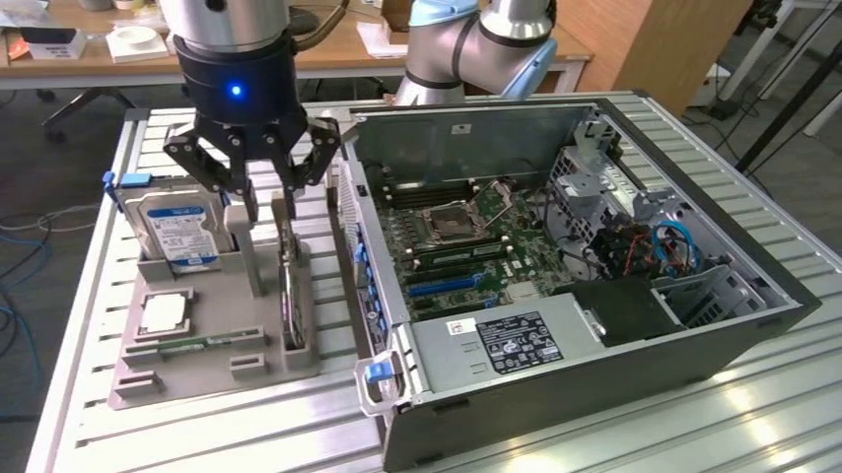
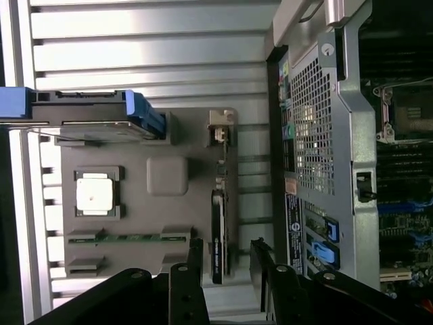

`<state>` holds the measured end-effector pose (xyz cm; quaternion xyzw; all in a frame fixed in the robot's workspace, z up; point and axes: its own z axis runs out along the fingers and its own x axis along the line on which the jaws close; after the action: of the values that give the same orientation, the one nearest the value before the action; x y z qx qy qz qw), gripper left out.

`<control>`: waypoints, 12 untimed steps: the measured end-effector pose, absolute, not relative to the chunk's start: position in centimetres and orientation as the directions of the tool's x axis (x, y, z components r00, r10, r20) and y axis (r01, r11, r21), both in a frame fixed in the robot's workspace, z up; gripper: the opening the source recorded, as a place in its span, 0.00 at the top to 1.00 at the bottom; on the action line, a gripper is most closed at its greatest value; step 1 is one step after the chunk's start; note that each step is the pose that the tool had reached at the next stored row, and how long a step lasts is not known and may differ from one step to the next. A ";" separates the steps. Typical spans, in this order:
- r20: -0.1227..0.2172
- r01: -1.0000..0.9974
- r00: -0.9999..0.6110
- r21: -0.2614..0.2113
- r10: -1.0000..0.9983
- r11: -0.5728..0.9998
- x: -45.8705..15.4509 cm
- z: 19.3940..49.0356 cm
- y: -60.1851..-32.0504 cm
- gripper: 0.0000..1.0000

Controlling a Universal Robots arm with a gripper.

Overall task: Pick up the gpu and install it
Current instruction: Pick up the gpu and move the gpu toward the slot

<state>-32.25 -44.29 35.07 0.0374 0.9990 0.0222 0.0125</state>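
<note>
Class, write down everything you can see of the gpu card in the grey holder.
The gpu, a thin flat card with a dark face, stands on its long edge in a slot of the grey plastic holder, beside the open black computer case. A pale metal bracket seems to cap one end. The open tool hangs over it, a finger either side.

Gripper (image 1: 260, 202), fingers (image 1: 306, 168) spread, over gpu (image 1: 292, 296) standing on edge in grey holder (image 1: 172, 372); hard drive (image 1: 181, 229) alongside; open computer case (image 1: 593, 399) adjacent.
</note>
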 end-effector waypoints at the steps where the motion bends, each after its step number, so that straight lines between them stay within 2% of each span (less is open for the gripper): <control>1: -0.023 0.074 -0.997 0.045 0.075 0.996 -32.3 34.9 -44.3 0.59; 12: -0.023 0.074 -0.997 0.045 0.075 0.996 -32.2 33.5 -44.3 0.59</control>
<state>-32.25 -44.30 33.48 0.0374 0.9990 0.0222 0.0125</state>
